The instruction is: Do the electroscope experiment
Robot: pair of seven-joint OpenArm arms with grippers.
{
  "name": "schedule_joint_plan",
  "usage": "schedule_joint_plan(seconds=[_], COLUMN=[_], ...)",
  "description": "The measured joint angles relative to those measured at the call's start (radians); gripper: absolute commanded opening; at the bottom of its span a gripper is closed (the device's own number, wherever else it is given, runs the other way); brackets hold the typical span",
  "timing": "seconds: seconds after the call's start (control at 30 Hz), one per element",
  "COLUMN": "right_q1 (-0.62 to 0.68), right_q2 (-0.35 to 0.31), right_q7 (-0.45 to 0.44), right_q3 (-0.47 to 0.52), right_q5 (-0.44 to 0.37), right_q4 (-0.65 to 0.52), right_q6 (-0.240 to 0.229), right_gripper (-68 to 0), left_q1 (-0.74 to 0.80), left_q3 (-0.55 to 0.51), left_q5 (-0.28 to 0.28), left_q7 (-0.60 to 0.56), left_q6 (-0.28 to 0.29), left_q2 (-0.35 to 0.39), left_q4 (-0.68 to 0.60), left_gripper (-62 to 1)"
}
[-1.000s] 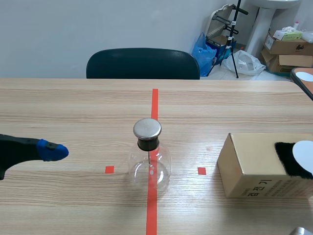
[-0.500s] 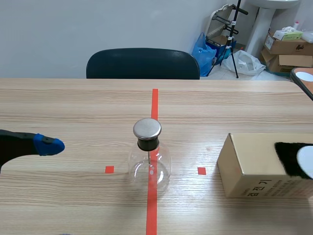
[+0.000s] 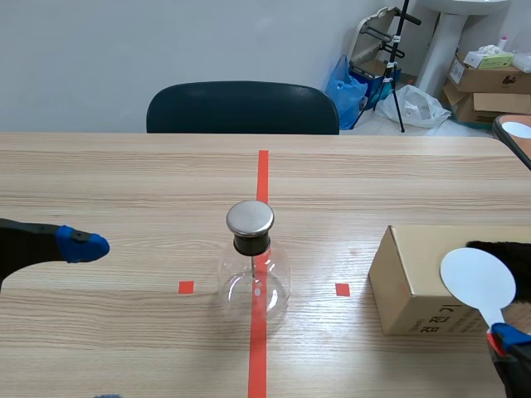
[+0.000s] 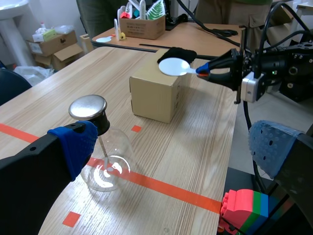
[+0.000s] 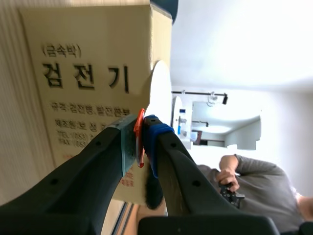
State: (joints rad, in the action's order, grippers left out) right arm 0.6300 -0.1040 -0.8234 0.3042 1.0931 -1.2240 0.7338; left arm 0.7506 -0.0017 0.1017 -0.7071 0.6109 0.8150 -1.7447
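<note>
So the glass flask (image 3: 253, 274) sits pretty much dead centre on the table (image 3: 124, 182), right on the long red tape line and between the two little tape squares. It's got a round metal cap on a black stopper, and a thin rod runs down inside the bulb. Nothing is touching it.

The left gripper (image 4: 173, 146) hangs off to the flask's left, well apart from it. Its fingers are spread wide with nothing between them. In the left wrist view one blue pad is just beside the flask's cap and the other is way out over the table's edge.

The right gripper (image 3: 502, 340) is low at the near right corner. Its fingers are pinched tight on the red handle of a white paddle (image 3: 477, 280), and the round disc sticks up in front of the cardboard box (image 3: 423, 282). The disc is right up by the box's top edge, but I can't tell if it actually touches. A black cloth (image 3: 523, 269) lies on top of the box, just behind the disc.

The box is to the right of the flask, a little apart from it. There's a dark chair (image 3: 242, 108) pushed in at the far side of the table.
</note>
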Motion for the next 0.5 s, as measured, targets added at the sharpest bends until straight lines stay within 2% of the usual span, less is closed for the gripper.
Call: schedule_joint_plan(seconds=[0.1, 0.13, 0.17, 0.27, 0.3, 0.33, 0.43, 0.47, 0.5], right_q1=[0.001, 0.000, 0.000, 0.002, 0.000, -0.001, -0.001, 0.000, 0.002], right_q2=[0.018, 0.017, 0.012, -0.008, -0.004, 0.003, 0.032, 0.031, 0.025], right_q7=[0.328, 0.369, 0.323, 0.032, 0.000, 0.028, 0.338, 0.364, 0.297], right_q3=[-0.004, 0.003, 0.014, 0.021, 0.014, 0.006, 0.002, 0.014, 0.034], right_q5=[-0.009, -0.010, -0.008, 0.006, 0.010, 0.015, 0.013, 0.013, 0.018], right_q4=[0.000, 0.000, 0.000, 0.000, 0.000, 0.000, 0.000, 0.000, 0.000], right_q6=[0.003, -0.001, -0.001, 0.003, 0.003, 0.003, 0.003, -0.001, -0.001], right_gripper=[-66.5, -66.5, -66.5, -66.5, -66.5, -66.5, -66.5, -66.5, -66.5], left_q1=[0.000, 0.000, 0.000, 0.000, 0.000, 0.000, 0.000, 0.000, 0.000], left_q3=[0.000, 0.000, 0.000, 0.000, 0.000, 0.000, 0.000, 0.000, 0.000], left_q5=[0.000, 0.000, 0.000, 0.000, 0.000, 0.000, 0.000, 0.000, 0.000], left_q7=[0.000, 0.000, 0.000, 0.000, 0.000, 0.000, 0.000, 0.000, 0.000], left_q6=[0.000, 0.000, 0.000, 0.000, 0.000, 0.000, 0.000, 0.000, 0.000], left_q2=[0.000, 0.000, 0.000, 0.000, 0.000, 0.000, 0.000, 0.000, 0.000], left_q4=[0.000, 0.000, 0.000, 0.000, 0.000, 0.000, 0.000, 0.000, 0.000], left_gripper=[1.4, 1.4, 1.4, 1.4, 1.4, 1.4, 1.4, 1.4, 1.4])
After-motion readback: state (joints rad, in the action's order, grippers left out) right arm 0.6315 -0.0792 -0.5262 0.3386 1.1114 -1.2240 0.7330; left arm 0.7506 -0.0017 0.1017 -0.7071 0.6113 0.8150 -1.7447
